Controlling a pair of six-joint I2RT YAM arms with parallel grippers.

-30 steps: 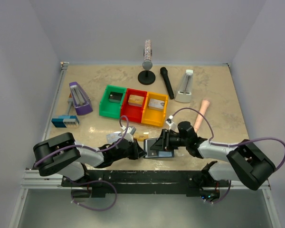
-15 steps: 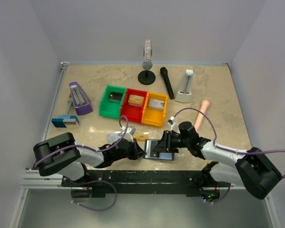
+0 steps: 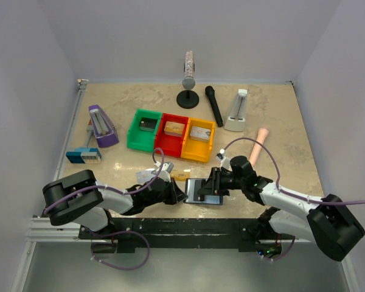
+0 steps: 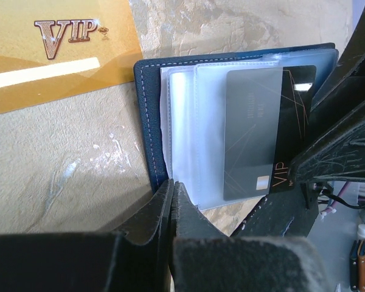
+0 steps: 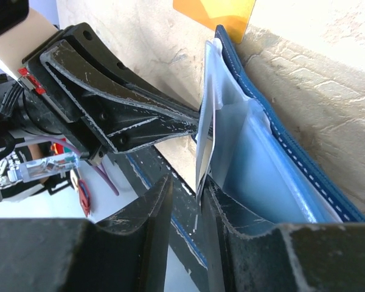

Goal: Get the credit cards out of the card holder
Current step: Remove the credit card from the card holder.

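1. Left gripper (image 4: 172,185): fingers pressed together on the near edge of the card holder (image 4: 147,121); right gripper (image 5: 187,185): slightly parted, astride the sleeved card's edge
2. One holder, open at the table (image 3: 280,121)'s 6 o'clock, with one card visible inside: black card (image 4: 298,121), which reads "VIP"
3. One gold card (image 4: 55,55), "VIP", on the table at the holder's 10 o'clock
4. Three bins (image 3: 169,146) at 11 o'clock

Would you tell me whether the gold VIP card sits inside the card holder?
No, the gold VIP card lies flat on the table beside the card holder.
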